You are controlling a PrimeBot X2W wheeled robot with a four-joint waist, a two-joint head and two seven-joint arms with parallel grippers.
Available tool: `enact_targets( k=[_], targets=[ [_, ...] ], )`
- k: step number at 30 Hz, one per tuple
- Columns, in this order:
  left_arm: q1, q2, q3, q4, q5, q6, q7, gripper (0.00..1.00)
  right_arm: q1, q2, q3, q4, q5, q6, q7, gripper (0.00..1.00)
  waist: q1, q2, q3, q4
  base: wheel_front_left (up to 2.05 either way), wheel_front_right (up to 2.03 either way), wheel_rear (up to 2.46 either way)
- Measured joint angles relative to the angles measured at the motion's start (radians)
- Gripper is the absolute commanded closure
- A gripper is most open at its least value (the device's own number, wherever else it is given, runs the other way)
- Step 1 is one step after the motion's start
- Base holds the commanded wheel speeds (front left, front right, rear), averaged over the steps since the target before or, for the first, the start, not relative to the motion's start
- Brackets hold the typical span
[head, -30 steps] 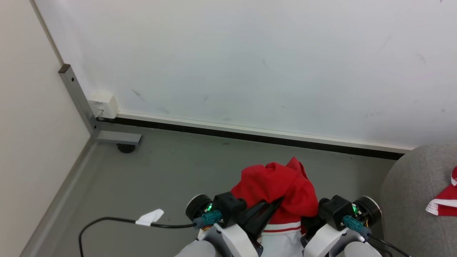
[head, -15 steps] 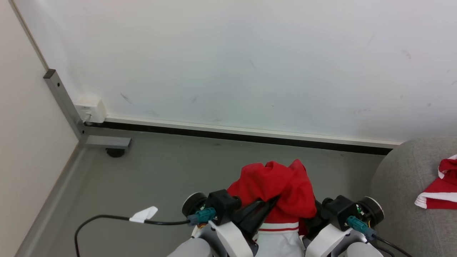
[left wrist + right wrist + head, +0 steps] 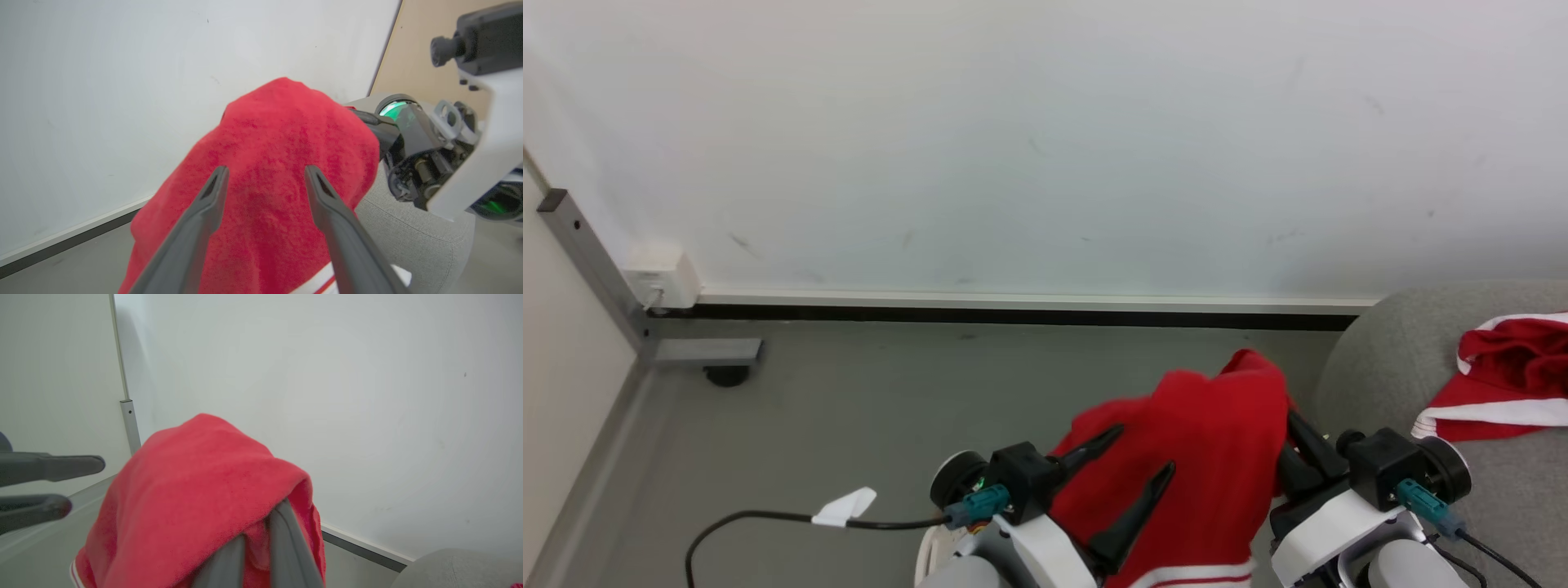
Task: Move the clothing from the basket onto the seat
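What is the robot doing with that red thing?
The robot is moving clothes to a seat. Its right gripper is shut on a red garment and holds it up in the air near the grey seat. Its left gripper is open, fingers spread in front of the cloth, not pinching it. A second red garment with white stripes already lies on the seat.

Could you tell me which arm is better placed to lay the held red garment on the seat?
Right. The right arm's fingers are shut on the red garment and sit beside the grey seat. The left arm's fingers stand open and are farther from it.
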Motion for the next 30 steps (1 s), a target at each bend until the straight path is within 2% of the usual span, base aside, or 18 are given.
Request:
enact_targets(
  k=[20,25,30],
  targets=[
    [0.011,0.013,0.051,-0.082,0.064,0.000,0.000,0.00,0.065,-0.035,-0.261,-0.178,-0.034,0.000,0.000,1.00,0.0000,0.0000,0.051,-0.267,0.00,0.00,0.00],
    [0.011,0.023,0.062,-0.103,0.074,0.000,0.000,0.00,0.110,-0.022,-0.326,-0.232,-0.039,0.000,0.000,1.00,0.0000,0.0000,0.073,-0.336,0.00,0.00,0.00],
    [0.012,0.035,0.067,-0.108,0.102,0.000,0.000,0.00,0.142,0.002,-0.333,-0.262,-0.047,0.000,0.000,1.00,0.0000,0.0000,0.087,-0.402,0.00,0.00,0.00]
  ],
)
